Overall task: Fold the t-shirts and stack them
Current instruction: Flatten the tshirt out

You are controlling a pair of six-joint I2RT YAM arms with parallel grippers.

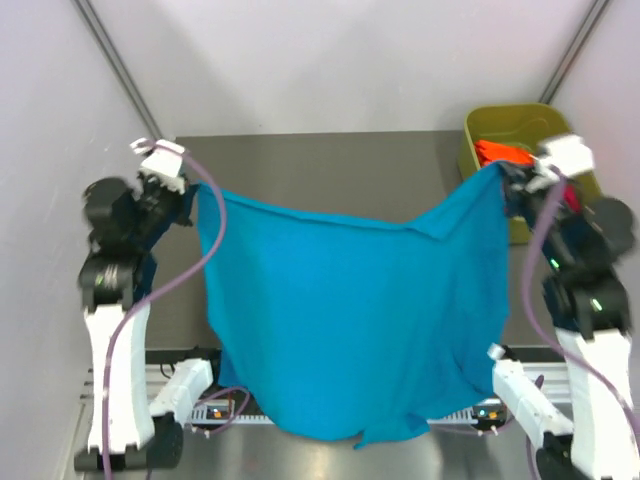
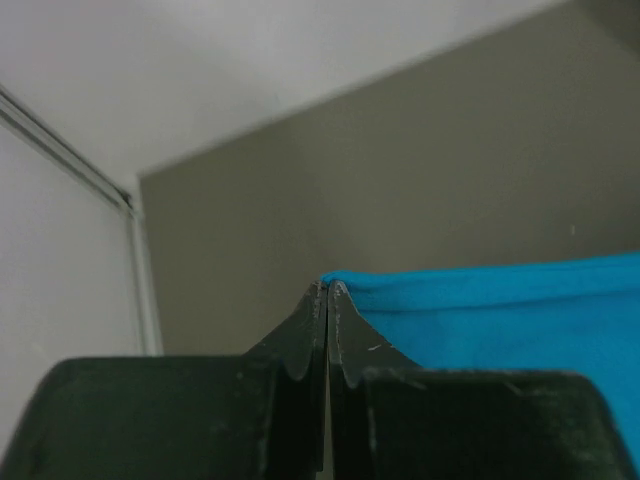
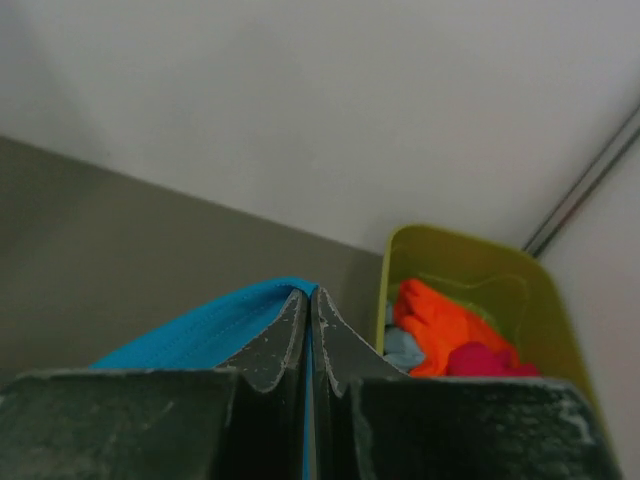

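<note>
- I find the left claw (image 2: 327, 292) fully closed, its two fingers pressed flat together on one top corner of the blue shirt (image 1: 350, 320).
- The right claw (image 3: 311, 296) is likewise closed, with the shirt's stitched blue edge pinched between its fingers at the opposite top corner.
- The blue shirt hangs spread wide between the two claws, above the table (image 1: 330, 160). Its upper edge sags slightly in the middle.
- The shirt's lower part drapes down in front of the arm bases (image 1: 190, 385) at the near edge. I cannot tell whether it touches the table there.
- A green tub (image 1: 478, 128) stands at the far right corner of the table, just beyond the right claw.
- Inside the tub lies an orange shirt (image 3: 440, 325), with a pink shirt (image 3: 485, 358) touching it on the near right side and a pale blue cloth (image 3: 403, 350) at its left.
</note>
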